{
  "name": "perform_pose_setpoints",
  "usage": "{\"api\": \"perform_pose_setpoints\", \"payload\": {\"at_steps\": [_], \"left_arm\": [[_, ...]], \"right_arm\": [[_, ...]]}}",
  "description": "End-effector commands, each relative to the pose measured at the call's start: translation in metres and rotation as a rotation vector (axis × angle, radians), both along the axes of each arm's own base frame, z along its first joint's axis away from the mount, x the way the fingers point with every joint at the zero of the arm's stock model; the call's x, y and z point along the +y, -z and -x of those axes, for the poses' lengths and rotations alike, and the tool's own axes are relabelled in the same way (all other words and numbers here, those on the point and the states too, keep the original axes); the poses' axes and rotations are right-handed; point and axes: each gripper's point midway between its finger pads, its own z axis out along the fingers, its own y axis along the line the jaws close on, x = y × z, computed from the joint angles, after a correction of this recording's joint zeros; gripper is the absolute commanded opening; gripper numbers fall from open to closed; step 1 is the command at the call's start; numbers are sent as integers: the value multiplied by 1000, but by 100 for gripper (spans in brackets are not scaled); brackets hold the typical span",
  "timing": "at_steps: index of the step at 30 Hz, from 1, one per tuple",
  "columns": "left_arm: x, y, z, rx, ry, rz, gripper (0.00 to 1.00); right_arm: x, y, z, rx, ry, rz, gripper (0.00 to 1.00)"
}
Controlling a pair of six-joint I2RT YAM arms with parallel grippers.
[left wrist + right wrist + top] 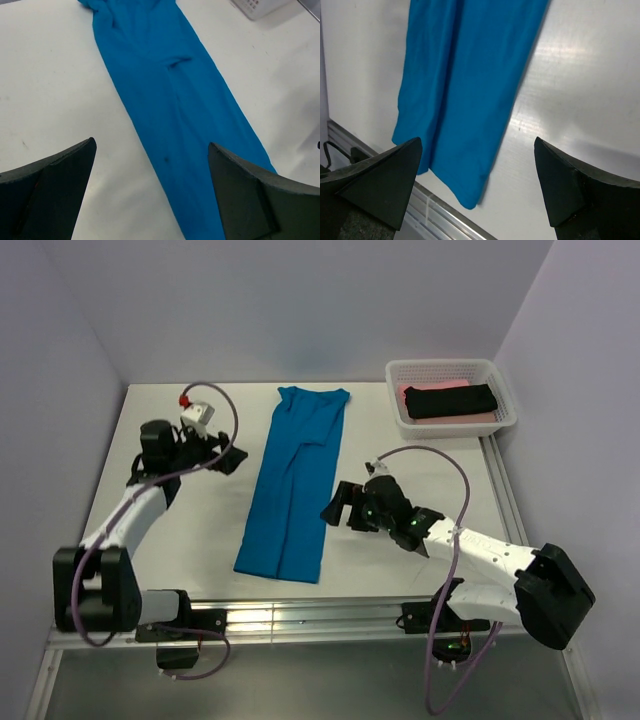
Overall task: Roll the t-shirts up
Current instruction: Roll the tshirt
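Now | turquoise t-shirt (293, 480) folded into a long strip, flat on the desk (190, 540) | risk: grabbing one layer at the near hem could skew or unfold the roll | left gripper (230, 457) wide open, empty, beside strip | right gripper (338, 508) wide open, empty, just beside its edge

Soft matt cloth t-shirt (295, 480) on a smooth, faintly glossy table (212, 532)

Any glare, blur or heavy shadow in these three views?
Top external: even light, sharp, a bright glint on the near rail. Left wrist: turquoise t-shirt crisp, left pincer fingers dark and soft. Right wrist: slightly blurred, glare streaks on the table.
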Motion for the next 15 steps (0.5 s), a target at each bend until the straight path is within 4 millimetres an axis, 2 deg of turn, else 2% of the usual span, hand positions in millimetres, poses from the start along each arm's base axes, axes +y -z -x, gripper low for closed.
{"api": "perform_pose_setpoints", "payload": {"at_steps": [1,2,3,5,7,9,10,11,13,15], "left_arm": [[-4,-11,40,-137,73,-2,99],[-3,-13,49,-155,70,-5,100],[-2,-26,62,-202,65,-11,100],[0,-19,74,-177,82,-55,100],[0,6,93,-52,119,-87,100],[1,10,108,-95,166,-146,100],[1,19,117,-87,181,-158,99],[-1,15,123,-130,214,-182,100],[-6,23,140,-103,284,-188,100],[-16,19,159,-161,407,-193,100]], "right_arm": [[7,-7,4,-52,51,-39,100],[9,-5,7,-52,50,-25,100],[14,-2,15,-41,34,-13,100],[22,3,21,-27,17,-2,100],[28,12,32,-5,-8,28,100],[36,14,40,-6,-34,38,100],[37,18,42,-3,-34,52,100],[40,20,44,0,-42,58,100],[46,23,49,5,-62,65,100],[48,23,51,6,-71,66,100]]}}
